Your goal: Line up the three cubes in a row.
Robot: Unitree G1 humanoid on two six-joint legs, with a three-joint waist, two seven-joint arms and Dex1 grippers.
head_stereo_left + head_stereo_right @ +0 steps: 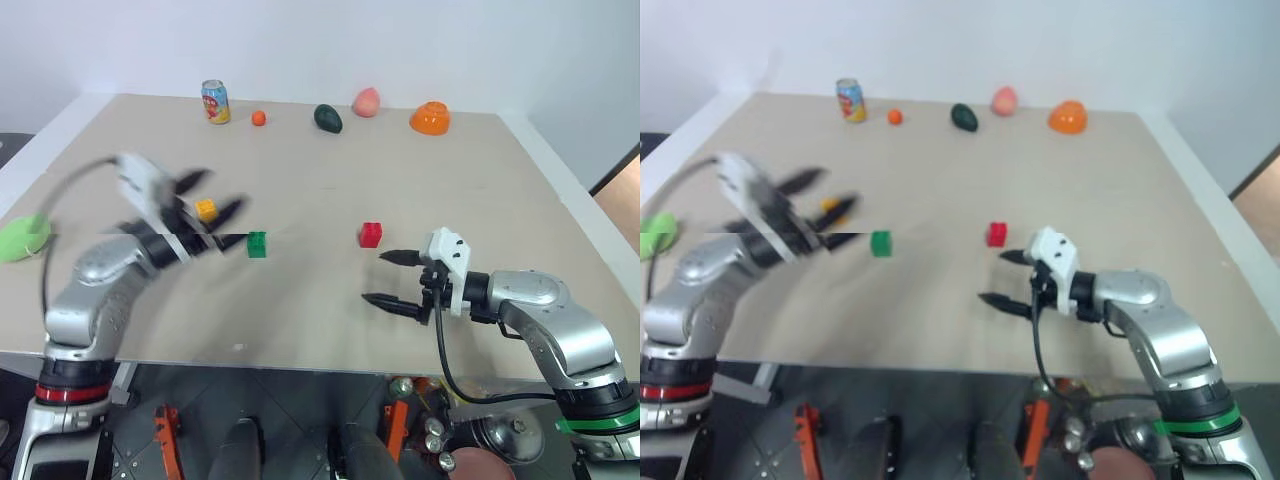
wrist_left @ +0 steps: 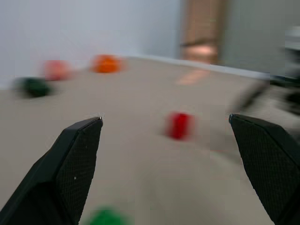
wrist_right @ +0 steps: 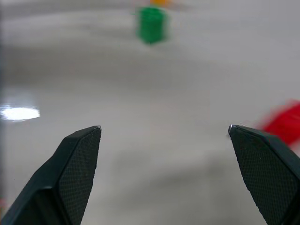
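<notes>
Three cubes sit mid-table: yellow cube on the left, green cube just right of and nearer than it, and red cube apart to the right. My left gripper hovers open and blurred over the yellow cube, holding nothing. Its wrist view looks past the green cube to the red cube. My right gripper stands open and empty just in front of the red cube, pointing left. The right wrist view has the green cube ahead and the red cube off to one side.
Along the table's far side stand a soda can, a small orange ball, a dark green fruit, a peach and an orange bowl. A green plush toy lies at the left edge.
</notes>
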